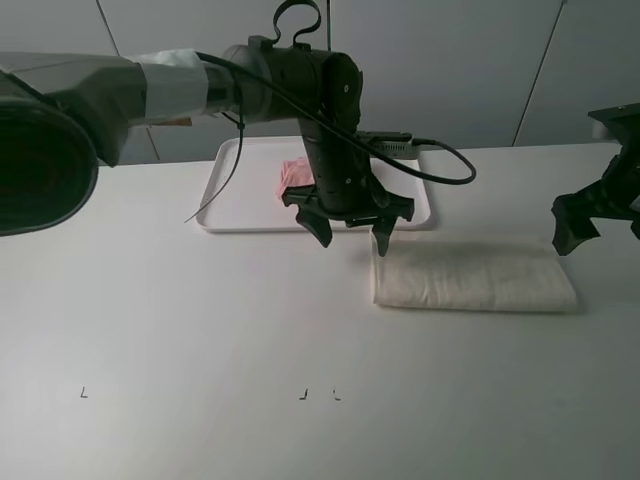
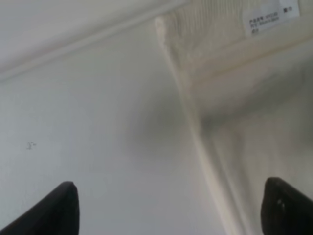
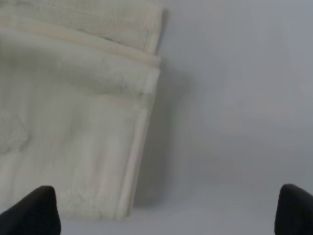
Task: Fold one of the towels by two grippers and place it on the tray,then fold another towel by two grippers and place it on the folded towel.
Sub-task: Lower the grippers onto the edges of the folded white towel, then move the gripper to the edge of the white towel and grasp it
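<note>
A folded cream towel (image 1: pixel 470 272) lies on the white table, in front of the tray's right end. A pink towel (image 1: pixel 295 178) lies on the white tray (image 1: pixel 245 190), partly hidden by my left arm. My left gripper (image 1: pixel 353 238) is open and empty, hovering over the cream towel's left edge. In the left wrist view (image 2: pixel 171 210) the towel (image 2: pixel 244 122) lies under one finger, and its label (image 2: pixel 271 17) shows. My right gripper (image 1: pixel 600 228) is open and empty above the towel's right end. The right wrist view (image 3: pixel 166 210) shows that end's layered edge (image 3: pixel 68 122).
The tray stands at the back middle of the table, against the grey wall. Bare white tabletop (image 1: pixel 200 330) spreads to the left and front of the cream towel. Small marks (image 1: pixel 302 395) sit near the front edge.
</note>
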You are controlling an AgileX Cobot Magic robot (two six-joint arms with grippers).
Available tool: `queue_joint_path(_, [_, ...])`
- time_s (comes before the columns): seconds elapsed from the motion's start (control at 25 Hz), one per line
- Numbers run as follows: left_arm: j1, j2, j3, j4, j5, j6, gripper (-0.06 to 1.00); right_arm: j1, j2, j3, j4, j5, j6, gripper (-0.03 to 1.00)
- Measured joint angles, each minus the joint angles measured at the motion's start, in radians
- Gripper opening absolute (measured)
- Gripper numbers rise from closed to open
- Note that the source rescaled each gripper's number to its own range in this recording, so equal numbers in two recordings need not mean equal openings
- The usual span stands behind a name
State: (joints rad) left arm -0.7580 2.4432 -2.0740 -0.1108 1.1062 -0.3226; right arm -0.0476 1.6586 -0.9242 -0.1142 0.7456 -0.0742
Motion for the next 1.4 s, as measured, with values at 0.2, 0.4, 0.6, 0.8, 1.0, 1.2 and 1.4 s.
queue_joint_path(0.2, [0.0,0.073,-0.078,0.022,0.078,-0.038,0.96,0.0,0.011,0.0,0.0,-0.004,0.002,0.95])
queue_joint_path(0.4, [0.0,0.106,-0.089,0.028,0.092,-0.065,0.96,0.0,0.016,-0.001,0.002,-0.034,0.002,0.95])
queue_joint_path(0.6, [0.0,0.106,-0.093,0.045,0.094,-0.071,0.96,0.0,0.074,-0.051,0.004,-0.021,0.004,0.95])
queue_joint_path(0.8, [0.0,0.106,-0.093,0.054,0.084,-0.081,0.95,-0.001,0.147,-0.106,0.012,0.011,0.012,0.95])
queue_joint_path(1.0, [0.0,0.106,-0.093,0.042,0.077,-0.082,0.95,-0.009,0.177,-0.123,0.023,0.022,0.033,0.95])
queue_joint_path(1.2, [0.0,0.075,-0.138,0.033,0.075,-0.048,0.95,-0.035,0.182,-0.127,0.028,0.022,0.037,0.95])
queue_joint_path(1.4, [0.0,0.074,-0.177,0.035,0.105,-0.017,0.95,-0.039,0.182,-0.127,0.028,0.022,0.037,0.95])
